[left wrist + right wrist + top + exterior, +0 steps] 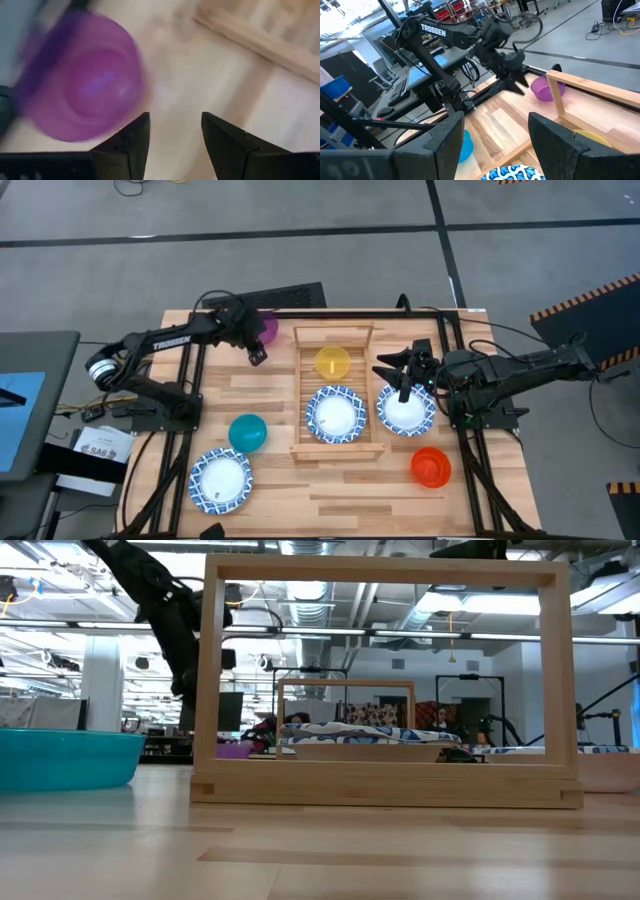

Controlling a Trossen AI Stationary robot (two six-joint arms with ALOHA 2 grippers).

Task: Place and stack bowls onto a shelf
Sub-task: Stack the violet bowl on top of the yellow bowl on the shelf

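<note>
You've got the left gripper (256,355) open, empty, by the purple bowl (266,328); teal (247,432) and one white (220,479) unplaced; shelf (300,395) holds yellow (333,363) and white (335,415); right gripper (392,370) open over white (408,414); orange-red (431,466) left.

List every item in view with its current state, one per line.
shelf: on the table, holds two bowls
yellow bowl: on shelf
patterned bowl: on shelf
second patterned bowl: on table under right gripper, fingers open
third patterned bowl: on table
teal bowl: on table
orange-red bowl: on table
purple bowl: beside left gripper, fingers open
</note>
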